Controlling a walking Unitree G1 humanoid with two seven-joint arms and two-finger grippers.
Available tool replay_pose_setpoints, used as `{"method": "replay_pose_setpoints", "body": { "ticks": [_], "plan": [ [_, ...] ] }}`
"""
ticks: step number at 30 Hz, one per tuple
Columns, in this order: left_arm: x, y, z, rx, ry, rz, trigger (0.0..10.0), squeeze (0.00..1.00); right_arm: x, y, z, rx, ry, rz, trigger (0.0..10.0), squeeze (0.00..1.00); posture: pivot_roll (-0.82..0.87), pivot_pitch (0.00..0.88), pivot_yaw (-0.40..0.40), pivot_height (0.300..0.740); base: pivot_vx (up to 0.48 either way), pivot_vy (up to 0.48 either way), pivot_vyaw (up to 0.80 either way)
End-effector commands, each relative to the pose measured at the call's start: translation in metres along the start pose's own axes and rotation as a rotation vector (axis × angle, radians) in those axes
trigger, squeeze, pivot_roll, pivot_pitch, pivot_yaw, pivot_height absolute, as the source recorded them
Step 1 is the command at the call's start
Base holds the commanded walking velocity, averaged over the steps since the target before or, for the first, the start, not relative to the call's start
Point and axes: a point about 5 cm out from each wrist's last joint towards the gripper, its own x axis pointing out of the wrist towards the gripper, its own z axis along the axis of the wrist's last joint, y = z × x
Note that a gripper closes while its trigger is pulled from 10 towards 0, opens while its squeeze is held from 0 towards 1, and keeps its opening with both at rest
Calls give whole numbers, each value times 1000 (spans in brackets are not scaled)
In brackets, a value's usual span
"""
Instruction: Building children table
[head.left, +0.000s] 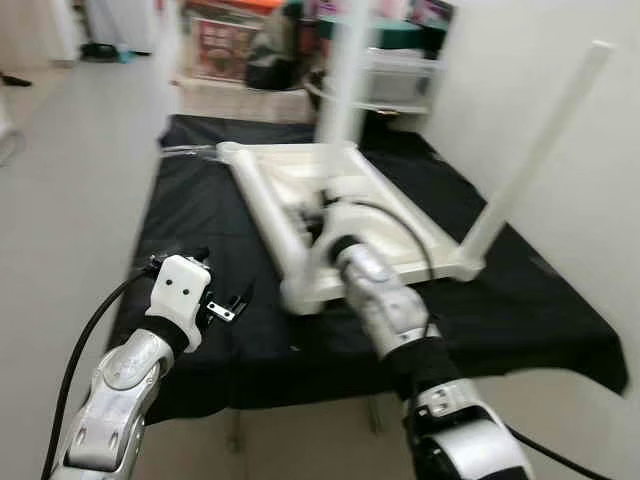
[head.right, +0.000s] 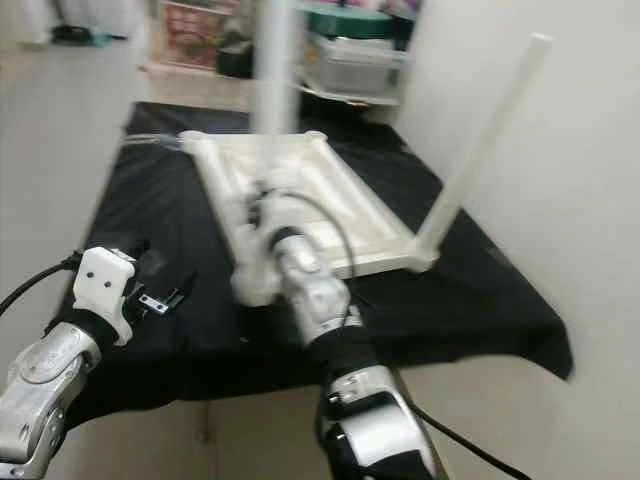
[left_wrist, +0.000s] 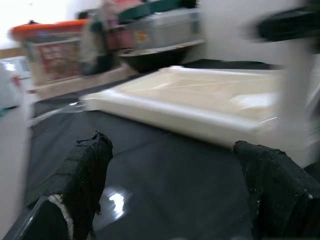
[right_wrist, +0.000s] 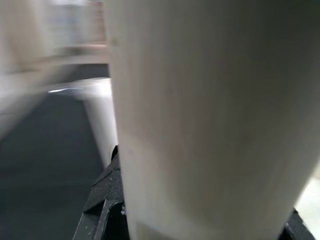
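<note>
Black cloth over a low bench (head.left: 560, 330), pushed near a white wall on the robot's right. On the cloth, upside down, the white children table top (head.left: 400, 215), looks like smooth moulded plastic, with raised rails around a sunken middle. Two white legs standing up from it: one at the near right corner (head.left: 540, 150), leaning a little toward the wall, and one blurred leg (head.left: 345, 70) rising from the near left corner. Near left corner socket (head.left: 300, 290) apparently with that leg in it, though blurred. Behind the bench, storage boxes (head.left: 400, 70) and other blurred clutter.

Right claw (head.left: 325, 215) reaching over the frame at the blurred leg; in the right wrist view a thick white tube (right_wrist: 200, 115) very close between the black fingers, so probably pinching it, but cannot tell for sure. Left claw (left_wrist: 175, 185) spread wide and holding nothing, hovering over bare cloth just beside the near left edge of the frame.

Judged: light, stiff, hollow parts, slippery surface, not fragile. Best taken low on the leg, near the socket; a high grip would lever and tilt it.
</note>
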Motion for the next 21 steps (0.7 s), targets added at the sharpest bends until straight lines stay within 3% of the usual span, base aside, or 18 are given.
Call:
{"method": "replay_pose_setpoints", "body": {
  "ticks": [1,3,4,5,8,9,11,12,13,14,15,16,17,21],
  "plan": [
    [1,-2,1,2,1,-13,10000,0,-5,-15,-32,-75,147,-90,0,0,177,0,-194,740,0,0,0],
    [2,-2,0,0,3,-17,10000,0,-15,-1,-39,-86,182,36,0,0,171,0,-188,740,0,0,0],
    [2,-3,0,0,5,-22,10000,0,-20,8,-38,-79,177,90,10000,0,163,0,-181,740,0,0,0],
    [3,-4,0,-1,5,-26,10000,0,-26,25,-31,-90,106,232,10000,0,157,0,-175,740,0,0,0],
    [3,-4,-1,-1,6,-29,10000,0,-30,36,-26,-101,50,325,10000,0,157,0,-175,740,0,0,0],
    [4,-4,0,-1,5,-31,10000,0,-34,44,-22,-71,16,414,10000,1000,155,0,-174,740,0,0,0],
    [5,-5,0,0,3,-34,10000,0,-35,51,-18,-32,0,485,10000,1000,158,0,-176,740,0,0,0],
    [6,-5,1,2,2,-35,10000,0,-36,56,-13,-8,-8,555,10000,929,159,0,-176,740,0,0,0],
    [5,-5,0,4,2,-35,10000,0,-40,62,-4,5,-50,680,10000,0,156,0,-177,740,0,0,0],
    [5,-4,0,4,3,-34,10000,0,-45,67,4,6,-87,778,10000,0,156,0,-178,740,0,0,0],
    [5,-4,0,4,3,-34,10000,0,-45,67,4,6,-87,778,10000,0,156,0,-178,740,0,0,0],
    [4,-4,-1,5,7,-33,10000,0,-57,73,13,-21,-126,966,10000,0,159,0,-179,740,0,0,0],
    [4,-4,-1,5,7,-33,10000,0,-62,75,13,-53,-132,1031,10000,0,159,0,-179,740,0,0,0],
    [4,-4,-1,4,5,-31,10000,0,-68,76,10,-116,-140,1124,10000,0,162,0,-185,740,0,0,0]
  ]
}}
